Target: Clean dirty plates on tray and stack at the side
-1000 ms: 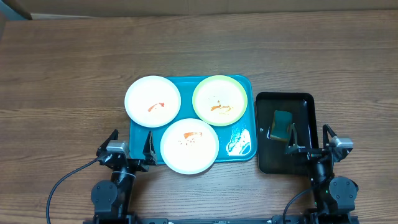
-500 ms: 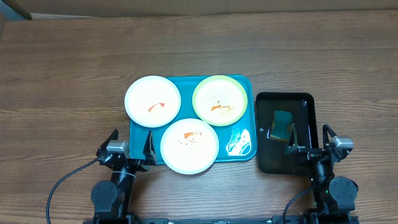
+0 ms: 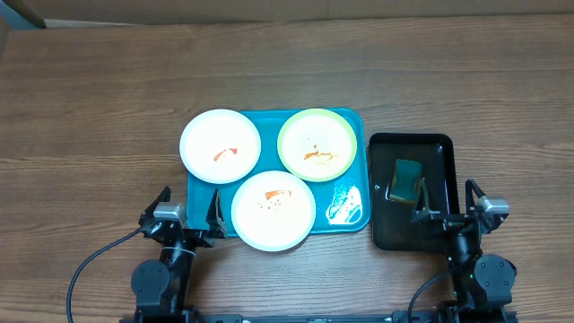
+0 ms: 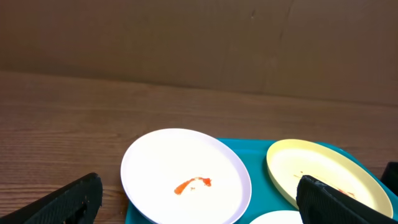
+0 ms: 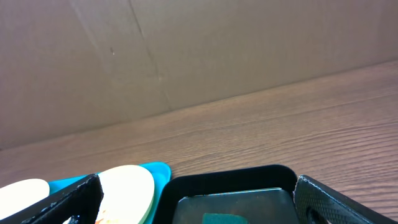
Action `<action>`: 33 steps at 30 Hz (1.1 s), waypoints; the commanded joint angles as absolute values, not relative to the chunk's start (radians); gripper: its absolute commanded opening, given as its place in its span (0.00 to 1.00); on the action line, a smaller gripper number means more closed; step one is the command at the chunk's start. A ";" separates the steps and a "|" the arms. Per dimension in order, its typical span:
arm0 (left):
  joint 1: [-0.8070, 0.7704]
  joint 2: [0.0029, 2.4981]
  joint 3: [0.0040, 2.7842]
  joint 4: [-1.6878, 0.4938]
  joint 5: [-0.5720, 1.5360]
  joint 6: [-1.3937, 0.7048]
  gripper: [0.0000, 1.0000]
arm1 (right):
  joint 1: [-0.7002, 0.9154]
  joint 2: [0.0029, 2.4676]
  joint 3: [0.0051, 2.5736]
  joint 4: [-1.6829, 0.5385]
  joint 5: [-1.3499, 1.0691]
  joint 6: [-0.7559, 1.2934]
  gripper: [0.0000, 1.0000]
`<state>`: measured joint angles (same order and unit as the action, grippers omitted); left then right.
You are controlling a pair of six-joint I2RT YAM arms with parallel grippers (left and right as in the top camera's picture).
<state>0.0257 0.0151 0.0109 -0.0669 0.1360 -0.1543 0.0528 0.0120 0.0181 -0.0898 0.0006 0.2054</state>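
Plates lie three to the turquoise tray [image 3: 350,126] in the middle of the wooden surface [image 3: 108,99]. The far-left white plate [image 3: 220,146] hangs over the tray's left rim, the yellow-green plate [image 3: 317,144] sits at the far right, and the near white plate [image 3: 273,212] juts past the near rim. All three carry orange-red smears. Over the last second nothing has shifted: no plate has moved, no smear is gone, and neither arm has left its place at the near edge. The left fingers [image 4: 62,202] stand spread wide with nothing between them, just beside the tray's near-left corner. The right fingers [image 5: 323,199] are equally wide and hold nothing, poised over the near end of the black tray [image 3: 399,235]. In that tray a green sponge [image 3: 409,179] lies untouched. By this showing the cleaning has not begun. A likely first step is for the right arm to fetch the sponge, and every plate has yet to be wiped and stacked at the side.
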 commanded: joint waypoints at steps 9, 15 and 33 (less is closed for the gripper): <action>0.019 0.004 0.005 -0.066 0.123 -0.154 1.00 | 0.050 0.003 0.008 -0.082 0.007 0.213 1.00; 0.019 0.004 0.011 -0.073 0.123 -0.212 1.00 | 0.050 0.003 0.015 -0.086 -0.028 0.216 1.00; 0.019 0.455 0.495 -0.471 0.124 -0.153 1.00 | 0.050 0.416 0.509 -0.487 -0.028 0.289 1.00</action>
